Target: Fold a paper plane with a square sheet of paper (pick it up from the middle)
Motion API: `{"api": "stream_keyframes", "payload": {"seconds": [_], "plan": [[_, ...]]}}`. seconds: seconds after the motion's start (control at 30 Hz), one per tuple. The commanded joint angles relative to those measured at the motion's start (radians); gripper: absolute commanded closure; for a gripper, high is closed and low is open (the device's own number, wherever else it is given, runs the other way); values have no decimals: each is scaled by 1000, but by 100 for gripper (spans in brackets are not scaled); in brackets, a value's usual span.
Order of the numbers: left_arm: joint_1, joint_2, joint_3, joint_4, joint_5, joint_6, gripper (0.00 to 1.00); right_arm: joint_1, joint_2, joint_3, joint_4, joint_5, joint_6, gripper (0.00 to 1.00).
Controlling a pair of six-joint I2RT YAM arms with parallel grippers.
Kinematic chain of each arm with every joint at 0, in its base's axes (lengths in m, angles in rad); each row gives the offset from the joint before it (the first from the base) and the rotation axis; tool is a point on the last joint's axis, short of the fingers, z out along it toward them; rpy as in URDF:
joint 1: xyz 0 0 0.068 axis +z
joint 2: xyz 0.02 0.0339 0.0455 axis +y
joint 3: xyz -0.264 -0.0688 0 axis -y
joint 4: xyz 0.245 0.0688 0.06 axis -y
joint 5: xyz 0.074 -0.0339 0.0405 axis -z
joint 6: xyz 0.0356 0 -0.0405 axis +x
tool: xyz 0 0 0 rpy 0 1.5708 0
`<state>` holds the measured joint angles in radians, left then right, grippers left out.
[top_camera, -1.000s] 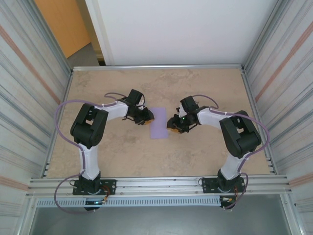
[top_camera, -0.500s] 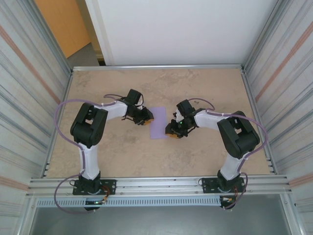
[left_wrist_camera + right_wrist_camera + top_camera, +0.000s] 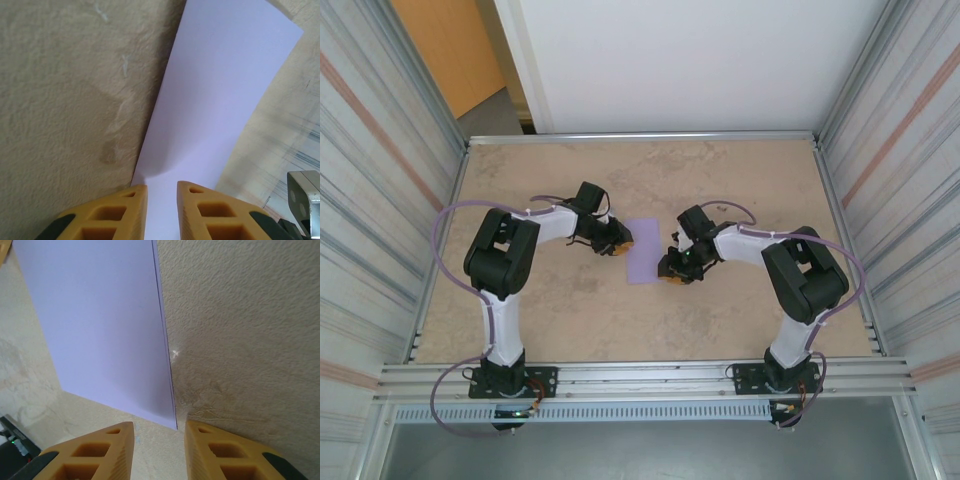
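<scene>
Right gripper (image 3: 672, 268), nearer of the two: sits low over the beige mottled tabletop (image 3: 740, 180), at the 4 o'clock corner of the thin pale lilac paper sheet (image 3: 643, 252). Seen from its own wrist, stands with yellow ribbed fingers (image 3: 95, 450) only partly open, straddling that corner and clamping nothing; touching the table or just above it, cannot tell.

Pale lilac paper sheet, at mid-table between both grippers: flat, longer than wide from above. Runs off toward 11 o'clock in the right wrist view, with a doubled line along its 3 o'clock edge.

Left gripper (image 3: 620, 240), slightly farther: set at the sheet's 9 o'clock edge. Parted by only a narrow slit, yellow fingertips (image 3: 210, 210) over the sheet's near end, lilac showing in the gap, no pinch visible. From there, sheet fanning out toward 1 o'clock.

Farther on: bare tabletop up to a metal rim (image 3: 640, 136) at 12 o'clock, then a white wall panel (image 3: 690, 60).
</scene>
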<state>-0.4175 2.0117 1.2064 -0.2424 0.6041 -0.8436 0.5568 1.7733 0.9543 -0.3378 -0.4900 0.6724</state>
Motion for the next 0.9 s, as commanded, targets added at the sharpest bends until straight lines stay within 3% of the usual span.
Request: {"api": "stream_keyframes", "payload": {"seconds": [0.0,0.53,0.87], "plan": [[5,63,-39,-67,-56,-15,77,24,34,28,-15,38,-30,68],[9,74,-50,-53,-48,-30,77,50,45,80,-24,74,-40,67],[13,76,-59,-41,-37,-31,77,48,42,80,22,13,-33,67]]}}
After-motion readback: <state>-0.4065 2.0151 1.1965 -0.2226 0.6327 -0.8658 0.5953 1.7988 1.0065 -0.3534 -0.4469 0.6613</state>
